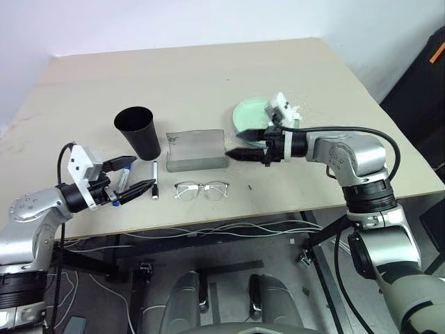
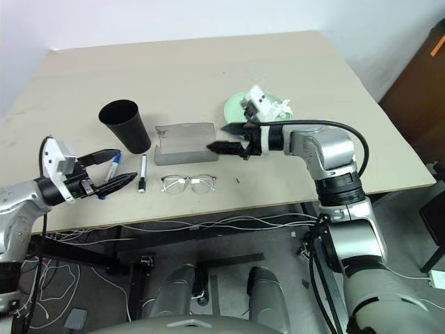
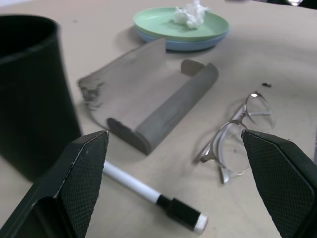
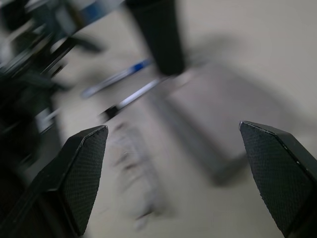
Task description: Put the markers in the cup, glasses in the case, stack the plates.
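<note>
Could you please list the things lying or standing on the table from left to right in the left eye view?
Blue-capped marker → black cup → black-capped marker → open grey case → stacked plates, the mint green one on top.

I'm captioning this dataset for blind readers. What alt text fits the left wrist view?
An open grey case lies between a black cup and eyeglasses, framed by the open left gripper. A black-capped marker lies in front; behind, stacked green and blue plates hold a crumpled tissue.
</note>
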`<action>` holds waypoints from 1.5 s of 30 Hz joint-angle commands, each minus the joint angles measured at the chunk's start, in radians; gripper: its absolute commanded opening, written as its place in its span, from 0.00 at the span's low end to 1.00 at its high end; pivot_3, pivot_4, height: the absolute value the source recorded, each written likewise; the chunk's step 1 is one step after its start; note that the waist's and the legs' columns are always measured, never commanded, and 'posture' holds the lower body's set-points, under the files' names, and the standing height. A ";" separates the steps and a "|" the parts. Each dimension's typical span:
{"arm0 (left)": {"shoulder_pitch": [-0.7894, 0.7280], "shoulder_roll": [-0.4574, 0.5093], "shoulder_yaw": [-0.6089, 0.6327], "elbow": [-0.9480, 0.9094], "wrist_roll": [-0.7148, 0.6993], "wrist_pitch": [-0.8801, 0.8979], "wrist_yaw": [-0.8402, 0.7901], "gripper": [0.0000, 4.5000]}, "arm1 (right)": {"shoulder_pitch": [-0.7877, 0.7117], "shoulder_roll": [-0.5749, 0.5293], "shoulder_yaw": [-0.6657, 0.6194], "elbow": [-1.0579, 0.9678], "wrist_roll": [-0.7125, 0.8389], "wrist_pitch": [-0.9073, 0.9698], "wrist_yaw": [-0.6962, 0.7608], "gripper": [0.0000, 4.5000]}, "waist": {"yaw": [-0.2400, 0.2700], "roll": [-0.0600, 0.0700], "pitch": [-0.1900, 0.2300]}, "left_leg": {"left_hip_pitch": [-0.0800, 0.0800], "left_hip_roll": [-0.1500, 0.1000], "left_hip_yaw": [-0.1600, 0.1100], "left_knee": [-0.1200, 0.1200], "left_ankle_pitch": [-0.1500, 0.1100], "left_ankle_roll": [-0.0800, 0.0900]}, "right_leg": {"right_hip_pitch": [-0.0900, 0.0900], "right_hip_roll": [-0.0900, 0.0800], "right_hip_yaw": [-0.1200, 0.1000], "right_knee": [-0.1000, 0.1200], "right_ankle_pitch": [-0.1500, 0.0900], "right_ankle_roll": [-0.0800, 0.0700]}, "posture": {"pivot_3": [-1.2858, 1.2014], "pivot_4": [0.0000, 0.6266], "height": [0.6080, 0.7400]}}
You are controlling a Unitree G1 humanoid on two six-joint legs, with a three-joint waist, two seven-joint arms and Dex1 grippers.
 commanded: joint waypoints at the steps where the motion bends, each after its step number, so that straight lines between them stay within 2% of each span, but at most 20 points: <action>1: -0.009 0.020 0.032 -0.028 -0.021 0.010 0.010 1.00 | -0.093 0.020 0.093 0.026 -0.004 0.018 0.090 0.99 | 0.000 0.000 0.000 | 0.000 0.000 0.000 -0.001 0.000 0.000 | 0.000 0.000 0.000 -0.001 0.000 0.000 | 0.52 0.24 0.99; 5: -0.024 0.019 0.023 -0.023 -0.027 0.029 0.019 1.00 | -0.206 0.059 0.210 0.163 -0.075 -0.034 0.176 0.99 | 0.001 0.000 0.000 | -0.001 0.000 0.005 -0.003 0.000 0.000 | -0.004 0.000 0.002 -0.001 0.001 -0.001 | 0.52 0.24 0.99; 10: -0.029 0.025 0.014 -0.008 -0.018 0.038 0.018 1.00 | -0.319 0.134 0.298 0.392 -0.172 -0.147 0.277 0.99 | 0.000 -0.002 -0.001 | -0.002 -0.001 0.015 -0.004 0.000 0.000 | -0.006 0.000 0.006 -0.002 0.001 0.000 | 0.52 0.24 0.99; 16: -0.021 0.014 0.015 -0.010 -0.036 0.033 -0.006 1.00 | -0.396 0.232 0.334 0.603 -0.257 -0.237 0.367 0.99 | -0.002 -0.002 -0.001 | -0.002 -0.001 0.016 -0.003 0.001 -0.002 | -0.005 0.002 0.006 0.001 0.002 0.002 | 0.52 0.24 0.99; 28: 0.008 0.016 0.015 -0.015 -0.033 0.025 -0.011 1.00 | -0.437 0.375 0.326 0.852 -0.416 -0.382 0.388 0.99 | -0.003 -0.003 -0.002 | -0.002 0.000 0.017 -0.004 0.002 -0.004 | -0.011 0.002 0.007 0.003 0.002 0.001 | 0.52 0.24 0.99; 31: 0.004 0.013 0.010 -0.018 -0.033 0.026 -0.005 1.00 | -0.449 0.389 0.313 0.882 -0.440 -0.400 0.394 0.88 | -0.003 -0.003 -0.002 | -0.002 0.000 0.017 -0.004 0.002 -0.004 | -0.012 0.002 0.008 0.004 0.002 0.001 | 0.52 0.24 0.99; 41: 0.006 -0.001 -0.003 -0.031 -0.036 0.031 0.008 1.00 | -0.465 0.412 0.271 0.919 -0.487 -0.419 0.398 0.12 | -0.003 -0.003 -0.002 | -0.002 0.000 0.017 -0.004 0.004 -0.006 | -0.014 0.002 0.008 0.008 0.002 0.001 | 0.52 0.24 0.99; 43: 0.007 -0.003 -0.005 -0.033 -0.036 0.031 0.010 1.00 | -0.467 0.413 0.267 0.923 -0.496 -0.421 0.398 0.00 | -0.004 -0.003 -0.002 | -0.002 0.000 0.017 -0.004 0.004 -0.006 | -0.014 0.002 0.008 0.008 0.002 0.001 | 0.52 0.24 0.99; 45: 0.005 -0.006 -0.007 -0.034 -0.036 0.031 0.012 1.00 | -0.469 0.415 0.262 0.928 -0.503 -0.423 0.397 0.00 | -0.004 -0.004 -0.002 | -0.002 0.000 0.017 -0.004 0.004 -0.006 | -0.014 0.002 0.008 0.009 0.002 0.001 | 0.52 0.24 0.99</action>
